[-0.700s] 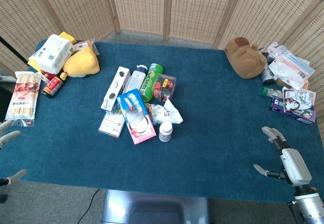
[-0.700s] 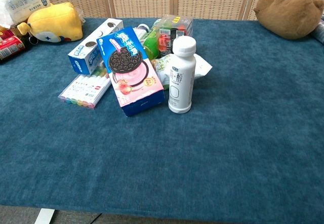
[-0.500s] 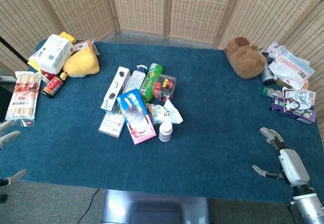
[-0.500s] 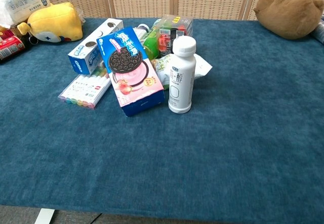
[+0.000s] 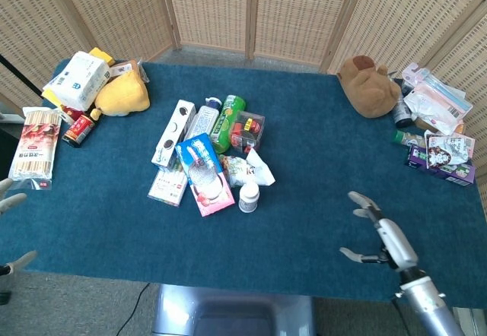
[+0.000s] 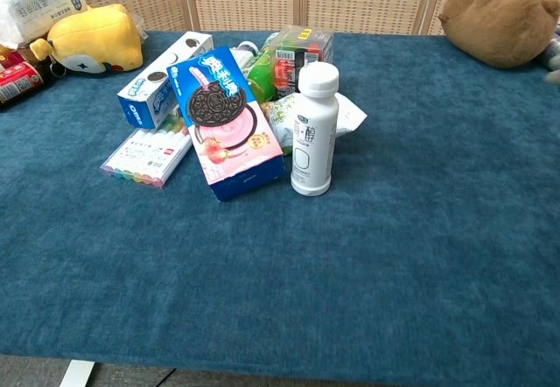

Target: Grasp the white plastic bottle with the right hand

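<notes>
The white plastic bottle [image 5: 249, 197] [image 6: 313, 130] stands upright at the front of a pile of packages in the middle of the blue table. My right hand [image 5: 378, 235] hovers over the table's front right part, well to the right of the bottle, its fingers spread and empty. In the chest view only a blurred fingertip shows at the right edge. My left hand [image 5: 11, 229] shows only as fingertips at the left edge of the head view, spread and holding nothing.
Just left of the bottle is a tilted cookie box [image 6: 226, 121]; a crumpled wrapper [image 6: 350, 114] lies behind it, with a green bottle [image 5: 227, 122] and marker pack [image 6: 147, 155] nearby. A brown plush [image 5: 367, 85] and several packets [image 5: 441, 153] lie at the right, a yellow plush [image 5: 122, 96] at the left.
My right hand has moved left and inward over the table toward the bottle. The bottle and the left hand have stayed put.
</notes>
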Controlling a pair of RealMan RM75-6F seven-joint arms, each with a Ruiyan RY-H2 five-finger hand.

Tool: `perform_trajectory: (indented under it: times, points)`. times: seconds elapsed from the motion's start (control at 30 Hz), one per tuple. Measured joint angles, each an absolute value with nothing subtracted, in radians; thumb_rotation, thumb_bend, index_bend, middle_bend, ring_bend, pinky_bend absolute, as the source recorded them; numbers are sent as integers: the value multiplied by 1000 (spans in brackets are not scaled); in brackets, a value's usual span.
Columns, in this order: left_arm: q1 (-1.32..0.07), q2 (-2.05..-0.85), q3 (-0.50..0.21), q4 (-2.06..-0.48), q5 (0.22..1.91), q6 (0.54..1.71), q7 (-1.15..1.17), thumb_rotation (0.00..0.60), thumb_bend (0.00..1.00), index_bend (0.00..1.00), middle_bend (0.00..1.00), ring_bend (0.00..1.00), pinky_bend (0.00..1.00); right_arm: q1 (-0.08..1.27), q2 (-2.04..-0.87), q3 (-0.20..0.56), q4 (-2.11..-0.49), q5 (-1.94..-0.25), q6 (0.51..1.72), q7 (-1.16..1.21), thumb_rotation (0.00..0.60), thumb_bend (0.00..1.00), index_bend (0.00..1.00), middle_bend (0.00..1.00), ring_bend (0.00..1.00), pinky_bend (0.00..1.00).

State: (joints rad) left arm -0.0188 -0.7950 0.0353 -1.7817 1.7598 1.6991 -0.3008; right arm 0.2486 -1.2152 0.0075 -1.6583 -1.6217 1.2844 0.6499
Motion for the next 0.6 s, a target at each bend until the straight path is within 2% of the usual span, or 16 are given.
perform_trajectory:
  times: [0.4, 0.6]
  points:
    - [-24, -801, 23, -1772, 1718, 1680, -298, 600, 0, 185, 0, 0, 0, 374, -1347, 84, -1660, -1546, 1156, 648, 600, 185, 0, 0, 0, 235]
    - [-27, -804, 16, -1765, 1694, 1667, -291, 600, 0, 185, 0, 0, 0, 419, -1416, 113, -1608, -1510, 1114, 643, 600, 176, 0, 0, 0, 235]
